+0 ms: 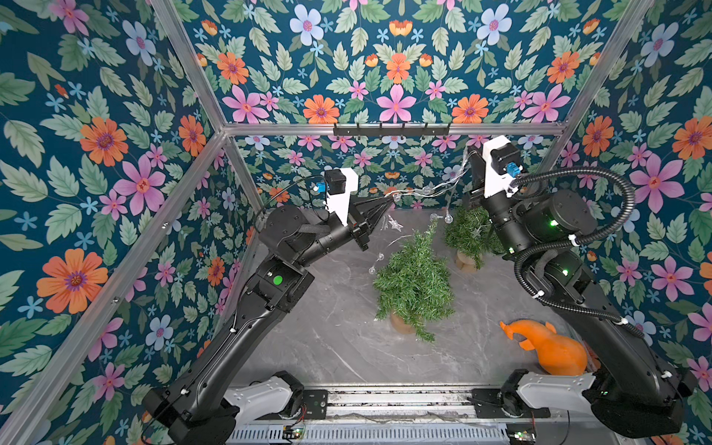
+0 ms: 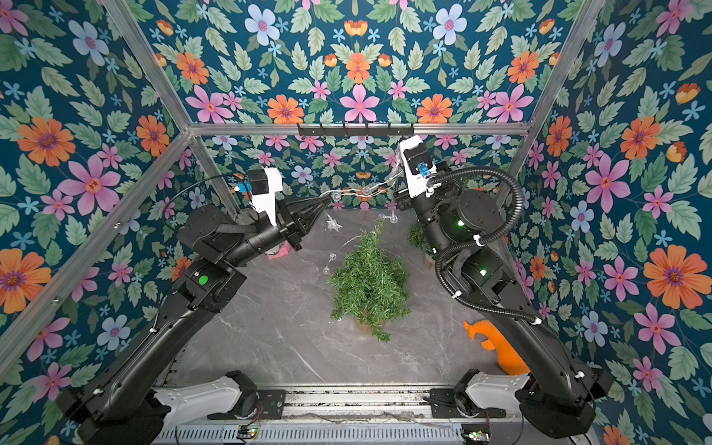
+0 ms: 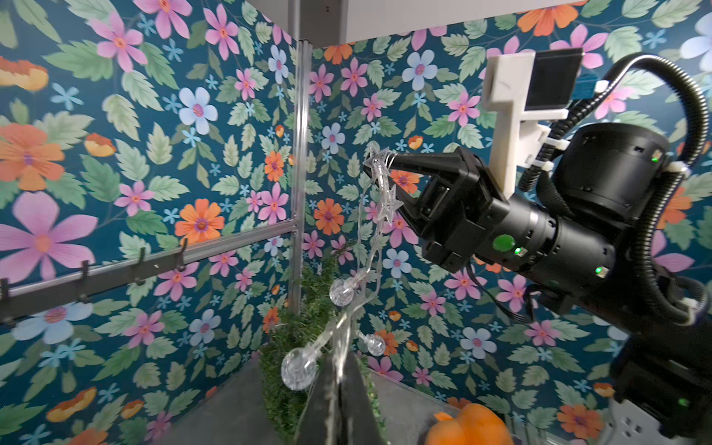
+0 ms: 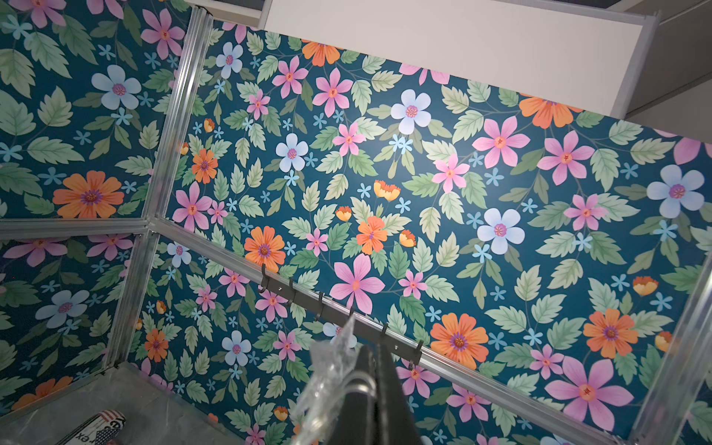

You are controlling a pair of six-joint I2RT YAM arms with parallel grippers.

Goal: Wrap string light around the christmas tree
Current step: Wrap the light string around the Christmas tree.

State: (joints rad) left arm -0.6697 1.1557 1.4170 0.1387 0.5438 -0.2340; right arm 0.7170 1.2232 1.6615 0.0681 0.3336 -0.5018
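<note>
The left pincer (image 1: 391, 200) is closed tight on the string light (image 1: 427, 190), pinching the wire at its tip just beside a round clear bulb. The right pincer (image 1: 469, 150) is raised higher and points up toward the hook rail (image 1: 391, 131) on the back wall. It is also shut on the string light, with a bunch of wire and clear stars gathered at its tip.

Between the two pincers the wire runs through the air above the back of the worktop (image 1: 327, 339). A loose length with stars and bulbs hangs below the left pincer, near the tip of the tree (image 1: 414, 285); whether it touches the branches cannot be told. The tree stands on a wooden base mid-worktop. A second tree (image 1: 468, 231) stands behind it, partly hidden by the right arm. An orange figure (image 1: 547, 350) lies near that arm's base.
</note>
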